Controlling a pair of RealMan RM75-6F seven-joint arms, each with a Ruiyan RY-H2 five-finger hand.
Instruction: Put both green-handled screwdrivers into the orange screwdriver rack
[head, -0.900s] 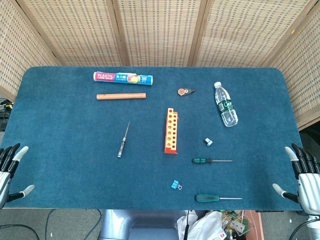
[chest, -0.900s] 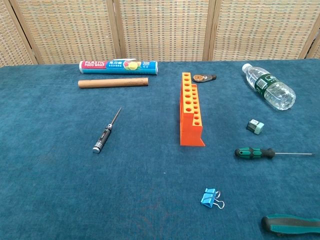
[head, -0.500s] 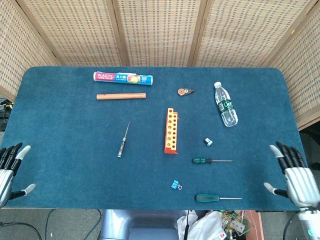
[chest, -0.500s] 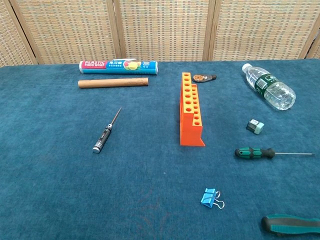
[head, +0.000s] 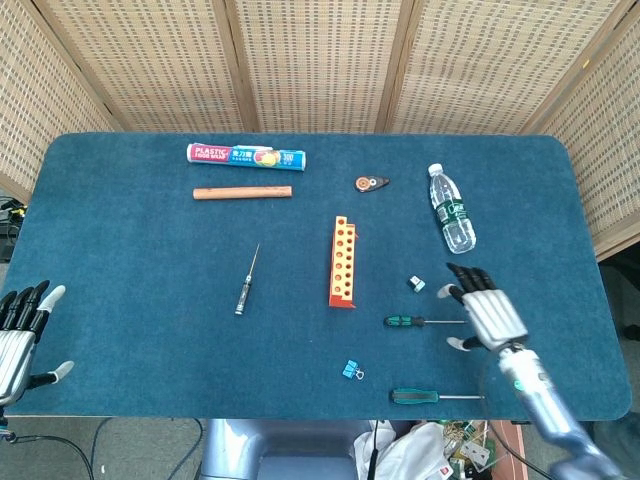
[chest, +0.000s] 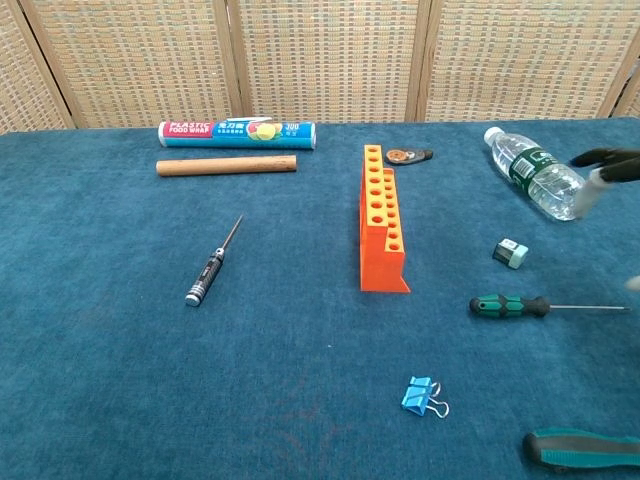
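The orange screwdriver rack (head: 342, 262) (chest: 382, 232) stands mid-table with its holes empty. One green-handled screwdriver (head: 423, 321) (chest: 512, 306) lies to its right, shaft pointing right. A second green-handled screwdriver (head: 434, 396) (chest: 584, 449) lies by the front edge. My right hand (head: 483, 311) hovers open over the shaft tip of the first screwdriver, fingers spread; only blurred fingertips (chest: 607, 160) show in the chest view. My left hand (head: 20, 332) is open at the table's left front corner, holding nothing.
A black precision screwdriver (head: 246, 281), wooden dowel (head: 243, 192) and plastic wrap box (head: 246, 156) lie on the left. A water bottle (head: 451, 208), small eraser (head: 417, 284), orange-black tape measure (head: 371, 183) and blue binder clip (head: 351, 371) surround the rack.
My right hand has swung in from the table's right front edge to above the first green-handled screwdriver's shaft. The left hand barely shifted. Objects are unmoved.
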